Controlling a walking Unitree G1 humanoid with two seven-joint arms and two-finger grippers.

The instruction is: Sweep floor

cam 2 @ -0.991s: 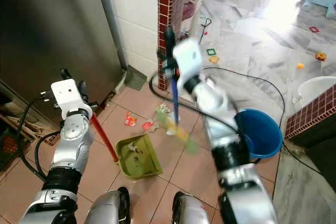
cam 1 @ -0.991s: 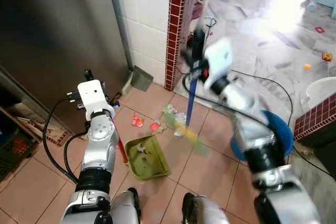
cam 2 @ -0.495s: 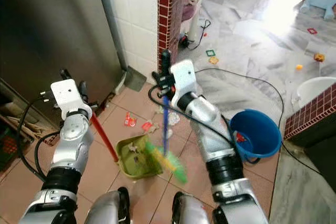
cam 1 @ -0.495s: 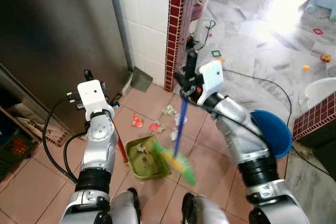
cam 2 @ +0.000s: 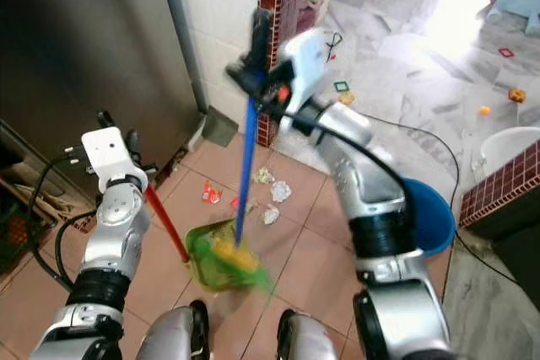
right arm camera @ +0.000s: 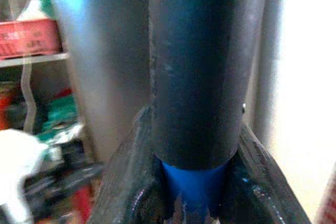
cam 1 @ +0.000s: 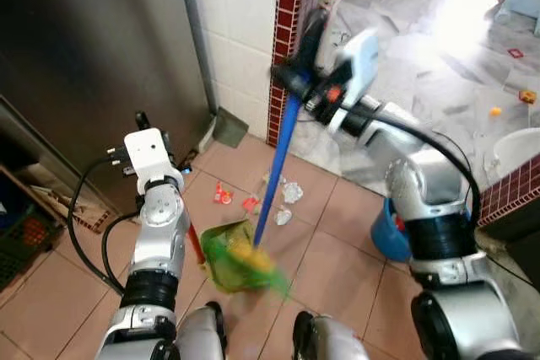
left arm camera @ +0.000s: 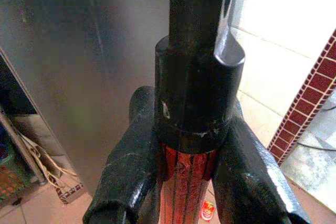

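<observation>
The blue broom is clamped in the right gripper, its bristles over the green dustpan, whose red handle is clamped in the left gripper.

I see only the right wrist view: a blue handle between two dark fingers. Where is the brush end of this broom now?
Observer: The broom slants down from the right end effector; its blurred yellow-green bristles lie over the green dustpan on the floor.
Operator: Who holds the dustpan?
Observer: The left end effector is shut on the dustpan's red handle.
Operator: Is any trash still outside the pan?
Observer: Yes, a red scrap and crumpled white bits lie on the tiles beyond it.
Operator: Anything near the right arm?
Observer: A blue bucket stands on the floor beside it.
</observation>
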